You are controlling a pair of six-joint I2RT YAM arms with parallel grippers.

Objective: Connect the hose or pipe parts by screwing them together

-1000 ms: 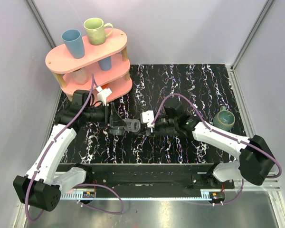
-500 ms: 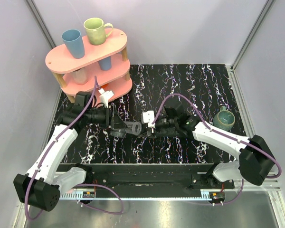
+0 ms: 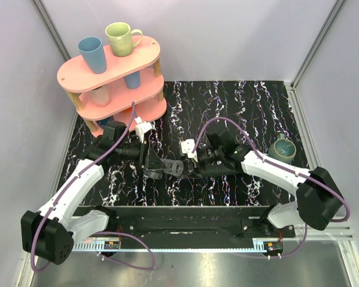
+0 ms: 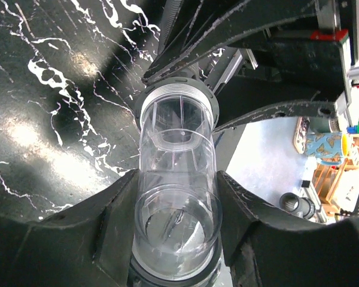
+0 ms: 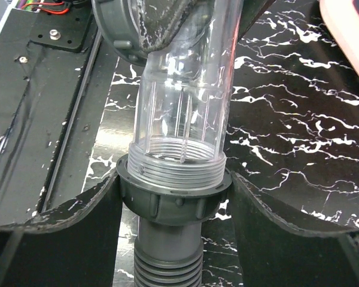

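Observation:
The translucent tubular fitting (image 3: 171, 168) (image 4: 176, 179) lies level above the black marbled table, and my left gripper (image 3: 154, 164) (image 4: 176, 224) is shut on its plain end. Its threaded end (image 5: 178, 160) sits in the mouth of the grey collar (image 5: 175, 197) (image 4: 177, 95) of the black ribbed hose (image 3: 214, 165) (image 5: 169, 270). My right gripper (image 3: 194, 165) (image 5: 175, 206) is shut on that collar, one finger on each side. The hose runs back under the right wrist, so the rest of it is hidden.
A pink three-tier shelf (image 3: 110, 75) with several mugs stands at the back left, close behind the left wrist. A green mug (image 3: 282, 149) sits on the table at the right. A black rail (image 3: 179, 218) runs along the near edge. Purple cables loop over both arms.
My left arm has moved slightly right and nearer with the fitting. The right gripper moved slightly nearer along with it.

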